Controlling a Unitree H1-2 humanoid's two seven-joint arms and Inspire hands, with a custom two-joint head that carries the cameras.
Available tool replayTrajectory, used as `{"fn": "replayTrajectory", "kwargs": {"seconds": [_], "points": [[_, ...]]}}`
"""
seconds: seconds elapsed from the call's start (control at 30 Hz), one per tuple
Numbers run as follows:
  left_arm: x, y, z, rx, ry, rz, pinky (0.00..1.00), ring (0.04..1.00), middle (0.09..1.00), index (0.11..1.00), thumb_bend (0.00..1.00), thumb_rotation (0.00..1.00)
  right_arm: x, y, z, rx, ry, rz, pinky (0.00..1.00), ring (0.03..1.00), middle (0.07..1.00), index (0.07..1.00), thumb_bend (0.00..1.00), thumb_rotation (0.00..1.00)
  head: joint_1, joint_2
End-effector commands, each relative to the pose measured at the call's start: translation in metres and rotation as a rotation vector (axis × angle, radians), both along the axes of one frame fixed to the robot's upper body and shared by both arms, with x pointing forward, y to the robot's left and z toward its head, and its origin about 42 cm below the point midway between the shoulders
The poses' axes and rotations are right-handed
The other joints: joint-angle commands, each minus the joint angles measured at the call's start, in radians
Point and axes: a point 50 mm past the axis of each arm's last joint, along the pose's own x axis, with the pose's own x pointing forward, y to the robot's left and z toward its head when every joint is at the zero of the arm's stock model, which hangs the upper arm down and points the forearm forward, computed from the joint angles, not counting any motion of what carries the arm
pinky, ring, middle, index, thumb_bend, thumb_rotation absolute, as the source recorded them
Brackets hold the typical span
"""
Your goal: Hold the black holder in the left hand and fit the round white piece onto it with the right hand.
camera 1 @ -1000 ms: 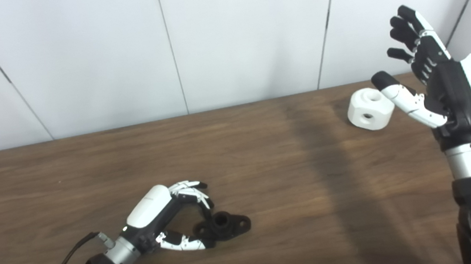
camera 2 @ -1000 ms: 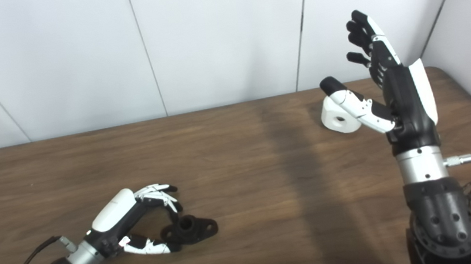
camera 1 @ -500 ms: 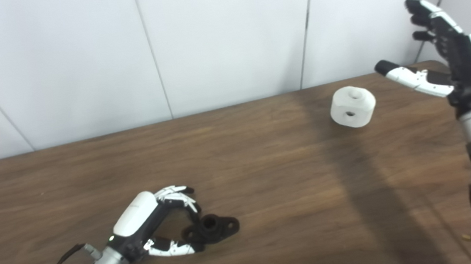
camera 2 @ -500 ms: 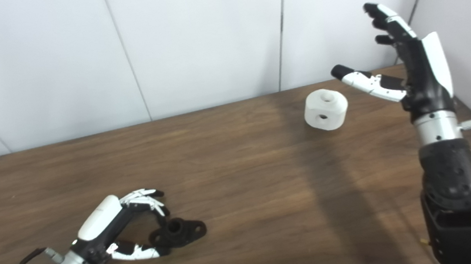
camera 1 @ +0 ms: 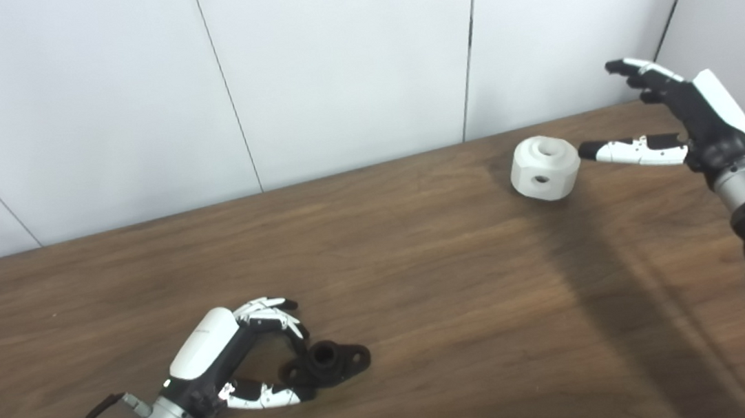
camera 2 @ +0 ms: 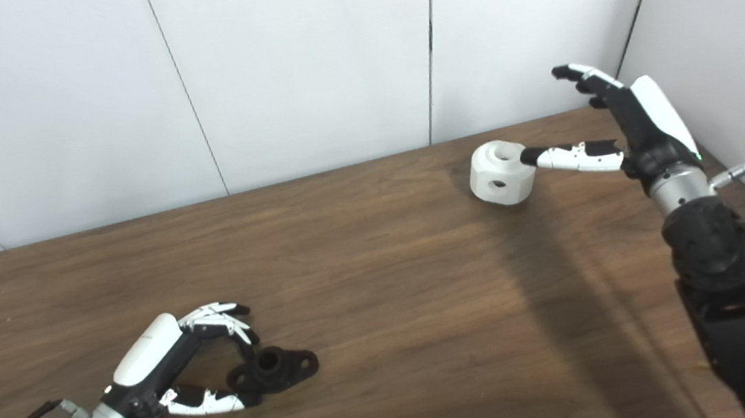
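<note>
Low on the wooden table (camera 1: pixel 422 287), the black holder (camera 1: pixel 325 365), a flanged collar, was pinched by the left hand (camera 1: pixel 222 363). Far off, the round white piece (camera 1: pixel 545 168) with bored holes was flanked by the spread, empty right hand (camera 1: pixel 688 120).

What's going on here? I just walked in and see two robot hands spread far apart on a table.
The left hand is low on the wooden table, its fingers curled around one end of the black holder, which lies flat. Far across, near the wall, the right hand is open beside the round white piece, thumb pointing at it. Nothing is lifted or fitted yet.
</note>
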Motion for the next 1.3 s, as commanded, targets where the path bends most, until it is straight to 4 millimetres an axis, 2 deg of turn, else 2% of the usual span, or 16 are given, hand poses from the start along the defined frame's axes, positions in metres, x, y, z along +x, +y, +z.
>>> {"fn": "replayTrajectory", "kwargs": {"seconds": [0.0,0.17,0.4,0.57,0.7,0.97,1.27], "points": [[0.005,0.018,-0.003,0.065,0.021,0.028,0.85,0.827,0.648,0.483,0.52,0.04,0.009,-0.007,0.028,-0.074,-0.021,0.01,0.92,0.952,0.931,0.866,0.88,0.45,-0.003,0.0],[0.006,0.019,-0.003,0.073,0.017,0.03,0.84,0.823,0.646,0.483,0.52,0.04,0.022,-0.011,0.023,-0.101,0.04,0.014,0.88,0.945,0.928,0.863,0.96,0.44,-0.036,-0.009],[0.007,0.021,0.001,0.068,0.012,0.025,0.83,0.82,0.645,0.483,0.52,0.04,0.036,-0.008,0.016,-0.086,0.081,0.02,0.76,0.933,0.945,0.876,0.96,0.39,-0.056,-0.003],[0.007,0.022,0.003,0.068,0.02,0.019,0.84,0.825,0.646,0.483,0.52,0.04,0.049,-0.01,0.012,-0.093,0.073,0.018,0.81,0.923,0.928,0.868,0.98,0.4,-0.073,-0.007],[0.007,0.023,0.002,0.066,0.026,0.02,0.85,0.826,0.647,0.483,0.52,0.04,0.056,-0.007,0.01,-0.094,0.069,0.005,0.83,0.92,0.92,0.871,0.96,0.39,-0.078,-0.005],[0.003,0.023,0.003,0.064,0.024,0.013,0.84,0.82,0.644,0.483,0.52,0.04,0.075,-0.008,0.003,-0.118,0.071,-0.032,0.82,0.902,0.903,0.861,0.91,0.38,-0.091,-0.006],[0.0,0.023,0.004,0.063,0.023,0.008,0.84,0.818,0.643,0.483,0.52,0.04,0.086,-0.011,0.002,-0.127,0.076,-0.048,0.8,0.897,0.902,0.856,0.9,0.36,-0.075,-0.003]]}}
